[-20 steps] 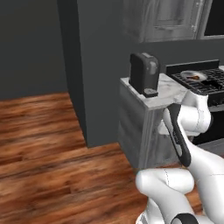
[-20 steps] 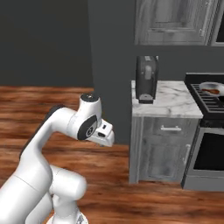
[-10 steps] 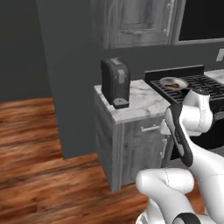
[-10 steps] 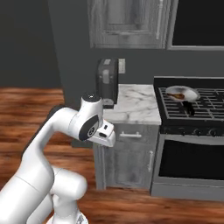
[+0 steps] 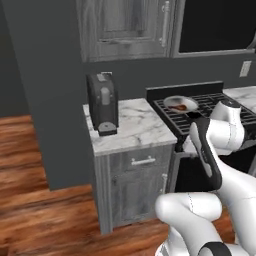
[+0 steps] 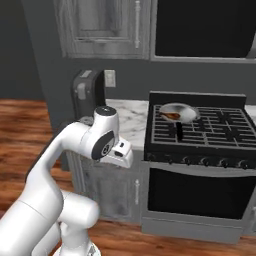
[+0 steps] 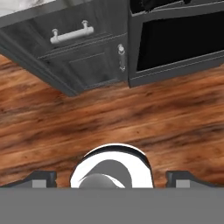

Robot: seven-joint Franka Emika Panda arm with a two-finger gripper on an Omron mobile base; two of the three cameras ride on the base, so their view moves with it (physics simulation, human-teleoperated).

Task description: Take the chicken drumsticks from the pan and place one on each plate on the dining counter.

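Arm folded up tight over the base, elbow high, wrist bent so the hand looks down at the floor; gripper (image 7: 109,177) empty w/ finger tips (image 7: 40,177) spread wide, holding nothing, hanging above wood floor (image 7: 109,118) in front of the cabinet, well short of the stove. Pan (image 6: 177,112) is shallow, round, silvery-grey, sits on rear-left burner of the black stove (image 6: 210,130), its straight black handle pointing toward the front. Reddish-brown chicken drumsticks (image 6: 171,116) lie inside the pan, too small to tell apart. Stove top has dark grate bars, knobs along front edge, black glass oven door below. Left of stove: white marble top w/ grey veins (image 5: 135,125) over grey wood-grain cabinet (image 5: 137,185) w/ metal bar pull. Dark boxy coffee machine (image 5: 102,102) stands on that top near its left end. Grey wall cabinets above; tall dark panel at left.
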